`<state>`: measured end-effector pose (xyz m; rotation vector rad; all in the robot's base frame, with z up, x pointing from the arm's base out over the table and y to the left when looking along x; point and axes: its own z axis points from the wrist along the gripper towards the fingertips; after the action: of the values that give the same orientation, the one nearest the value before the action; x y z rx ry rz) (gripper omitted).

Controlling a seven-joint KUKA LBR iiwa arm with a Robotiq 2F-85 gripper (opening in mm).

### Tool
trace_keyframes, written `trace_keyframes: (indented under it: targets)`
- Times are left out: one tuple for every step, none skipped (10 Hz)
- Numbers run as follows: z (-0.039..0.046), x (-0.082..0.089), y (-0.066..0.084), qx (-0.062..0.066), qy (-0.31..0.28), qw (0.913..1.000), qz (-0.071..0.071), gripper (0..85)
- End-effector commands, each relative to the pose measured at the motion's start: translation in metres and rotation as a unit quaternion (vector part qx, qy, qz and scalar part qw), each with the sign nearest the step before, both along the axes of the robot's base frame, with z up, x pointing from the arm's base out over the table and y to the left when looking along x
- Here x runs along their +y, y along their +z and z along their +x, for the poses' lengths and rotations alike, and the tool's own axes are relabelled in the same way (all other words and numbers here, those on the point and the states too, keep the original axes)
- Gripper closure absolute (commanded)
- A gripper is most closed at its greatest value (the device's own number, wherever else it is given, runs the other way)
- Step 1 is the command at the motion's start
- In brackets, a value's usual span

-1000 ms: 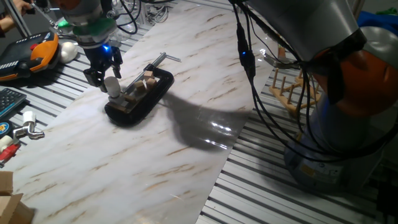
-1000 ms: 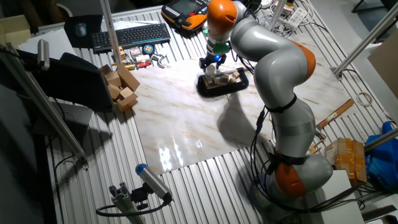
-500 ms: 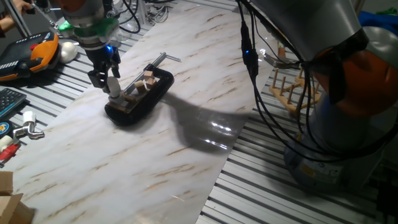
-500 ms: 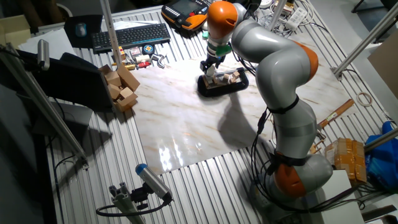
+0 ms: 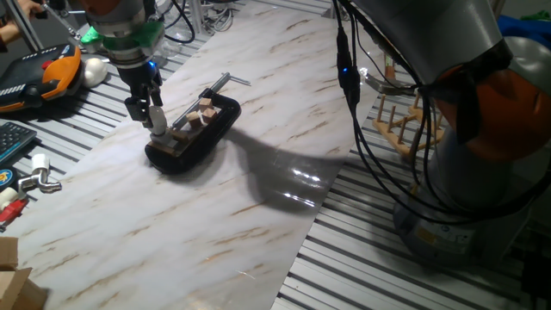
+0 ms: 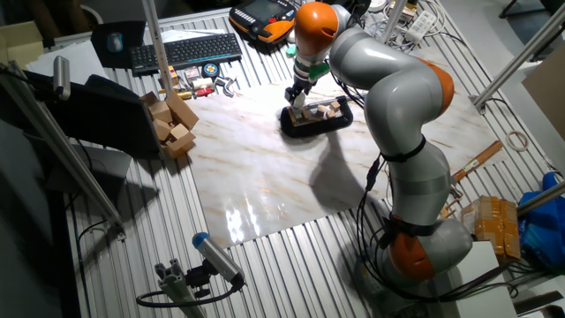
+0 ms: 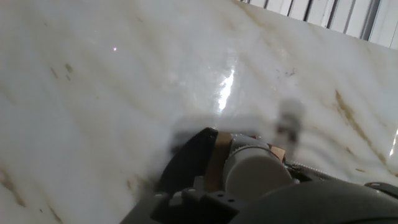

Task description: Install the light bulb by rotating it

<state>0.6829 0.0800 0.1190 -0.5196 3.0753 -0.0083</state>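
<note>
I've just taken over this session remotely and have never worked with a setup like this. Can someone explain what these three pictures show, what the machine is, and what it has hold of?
The big grey and orange machine is a single robot arm standing beside a marble-patterned table. Two pictures come from fixed cameras that look at the table from different sides. The third comes from a camera on the hand, looking along the fingers, so it is close and blurred.

The end effector stands over one end of a black tray. The tray holds small wooden blocks. The fingers are closed around the light bulb, a small white bulb standing upright in the tray. In the hand view the bulb is the pale rounded shape low in the picture.

Off the marble lie a keyboard and loose wooden blocks.
</note>
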Motion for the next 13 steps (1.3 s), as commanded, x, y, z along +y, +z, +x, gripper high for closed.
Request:
trace_keyframes:
  targets:
    - [0.0000,-0.0002,-0.0003,0.000,-0.001,1.0000,0.001,17.0]
    - [-0.0001,-0.0005,-0.0009,0.000,-0.001,1.0000,0.001,34.0]
    - [-0.0001,-0.0006,-0.0013,-0.001,-0.001,1.0000,0.001,34.0]
    - [-0.0001,-0.0006,-0.0014,-0.002,-0.001,1.0000,0.001,34.0]
    - [-0.0002,-0.0007,-0.0018,-0.002,-0.001,1.0000,0.001,34.0]
    - [-0.0003,-0.0008,-0.0020,-0.002,-0.001,1.0000,0.001,34.0]
    - [-0.0004,-0.0009,-0.0021,-0.002,-0.001,1.0000,0.001,34.0]
    - [-0.0004,-0.0009,-0.0020,-0.002,-0.001,1.0000,0.001,34.0]
    - [-0.0003,-0.0009,-0.0021,-0.002,-0.004,1.0000,0.001,34.0]
    - [-0.0002,-0.0011,-0.0022,-0.003,-0.008,1.0000,0.001,34.0]
    - [-0.0001,-0.0011,-0.0025,-0.003,-0.008,1.0000,0.000,34.0]
    - [-0.0001,-0.0011,-0.0028,-0.002,-0.009,1.0000,0.000,34.0]
    - [0.0000,-0.0012,-0.0030,-0.001,-0.009,1.0000,0.000,34.0]
